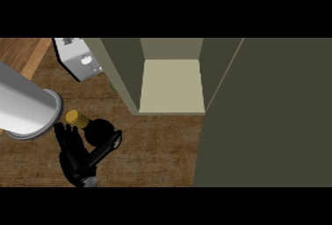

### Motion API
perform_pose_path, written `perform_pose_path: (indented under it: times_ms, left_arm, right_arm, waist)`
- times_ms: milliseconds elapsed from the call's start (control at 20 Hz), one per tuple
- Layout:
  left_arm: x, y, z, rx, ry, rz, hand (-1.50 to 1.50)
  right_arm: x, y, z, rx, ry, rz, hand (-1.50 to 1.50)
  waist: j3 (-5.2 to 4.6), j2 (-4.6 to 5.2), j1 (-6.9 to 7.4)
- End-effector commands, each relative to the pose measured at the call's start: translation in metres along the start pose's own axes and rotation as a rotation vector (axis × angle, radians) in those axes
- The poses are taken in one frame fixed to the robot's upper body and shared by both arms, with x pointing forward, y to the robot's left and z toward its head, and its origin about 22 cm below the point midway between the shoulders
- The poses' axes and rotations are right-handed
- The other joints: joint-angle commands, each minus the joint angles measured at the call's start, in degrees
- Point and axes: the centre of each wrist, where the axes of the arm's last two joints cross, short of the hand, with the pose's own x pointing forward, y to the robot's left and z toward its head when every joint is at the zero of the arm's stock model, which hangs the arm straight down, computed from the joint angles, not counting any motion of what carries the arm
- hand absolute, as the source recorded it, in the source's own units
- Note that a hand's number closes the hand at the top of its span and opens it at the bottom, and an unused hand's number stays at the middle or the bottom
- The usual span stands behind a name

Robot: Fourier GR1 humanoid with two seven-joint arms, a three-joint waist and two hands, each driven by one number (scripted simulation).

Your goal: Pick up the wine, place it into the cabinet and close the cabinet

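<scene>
Left hand [76, 154] lying on the wooden surface [156, 149], fingers straight and released, touching the dark wine bottle [97, 129] with its gold cap. Standing open beyond: cabinet [172, 85], door [266, 114] swung wide. Lying behind: toaster [79, 59].

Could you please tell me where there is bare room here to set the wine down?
The open cabinet's pale shelf floor is bare. The wooden counter is also bare between the left robot hand and the cabinet door. It is crowded at left: the wine, a large grey-white cylinder and a toaster.
</scene>
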Motion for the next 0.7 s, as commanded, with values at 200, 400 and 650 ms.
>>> perform_pose_path:
  times_ms: [200,400,650]
  left_arm:
    - [-0.025,-0.008,-0.011,-0.005,0.01,0.03,-1.5]
    - [-0.025,0.011,0.003,-0.009,0.0,0.048,-1.5]
    - [-0.012,0.013,-0.031,-0.046,-0.008,0.107,-1.5]
  right_arm:
    - [0.017,0.004,0.019,-0.006,-0.057,-0.012,-1.5]
    - [0.021,0.001,0.033,0.005,-0.055,0.006,-1.5]
    - [0.027,0.0,0.017,-0.007,-0.062,-0.005,-1.5]
  waist:
    - [-0.01,0.05,-0.11]
    - [0.03,-0.04,0.01]
    - [0.0,-0.01,0.16]
